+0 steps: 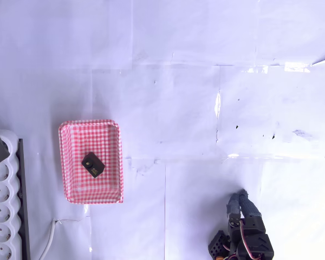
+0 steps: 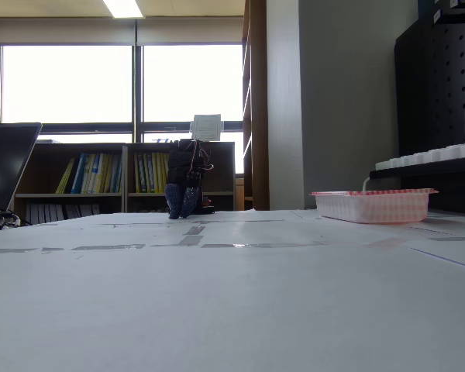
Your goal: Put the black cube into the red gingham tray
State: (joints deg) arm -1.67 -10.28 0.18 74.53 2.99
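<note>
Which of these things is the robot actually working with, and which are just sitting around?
Part of the job:
black cube, lying inside the tray
red gingham tray
robot's hand, away from the tray

Just lying about:
white power strip
laptop
bookshelves

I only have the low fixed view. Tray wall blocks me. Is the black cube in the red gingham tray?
Observer: Yes. In the overhead view the black cube lies inside the red gingham tray, on its floor.
Operator: Centered or against the rim?
Observer: Roughly mid-tray, turned diagonally to the tray's sides, with checked floor showing all around it.
Operator: Where's the gripper relative to the tray?
Observer: The gripper is well off to the right of the tray in the overhead view, near the bottom edge, with bare white table between them.
Operator: Holding anything?
Observer: Fingers look closed together, and nothing is visible between them.
</note>
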